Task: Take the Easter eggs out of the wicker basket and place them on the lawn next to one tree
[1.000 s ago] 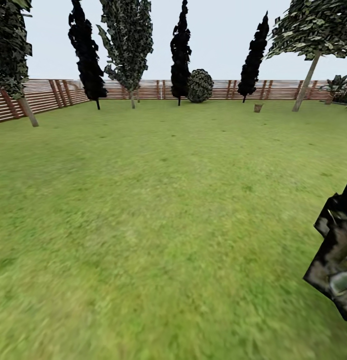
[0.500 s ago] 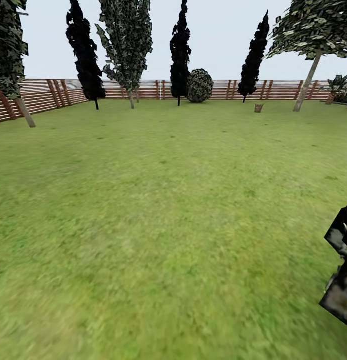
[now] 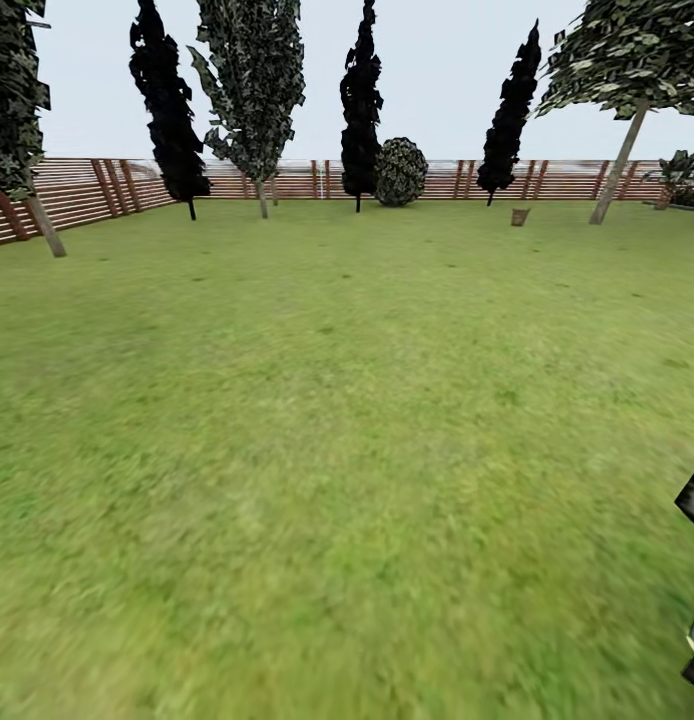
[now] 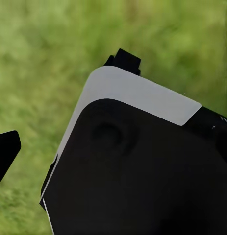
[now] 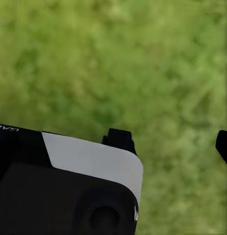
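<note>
The robot stood on the lawn [image 3: 327, 430], facing a long stretch of open grass that ran to a brown slat fence [image 3: 87, 185] at the far end of the garden. A small brown object [image 3: 520, 216] sat on the grass far off, near the fence and just beside a tree [image 3: 617, 160] with a pale leaning trunk and a leafy crown; it was likely the wicker basket, but it was too small to be sure, and no eggs could be made out in or near it. Dark narrow cypresses [image 3: 362, 110] and a round bush [image 3: 400, 172] lined the same fence. As a judgement, the task was barely begun: nothing showed an egg taken out or laid by any tree, so all three eggs were probably left to fetch, and the robot had a good way to drive before it could reach anything. In the left wrist view, the left gripper [image 4: 59, 112] showed one dark finger and a second dark tip set apart from it, with blurred grass between them and nothing held, so the claw looked spread. In the right wrist view, the right gripper [image 5: 172, 142] looked much the same, one finger and a far tip with bare grass between, spread and empty.
</note>
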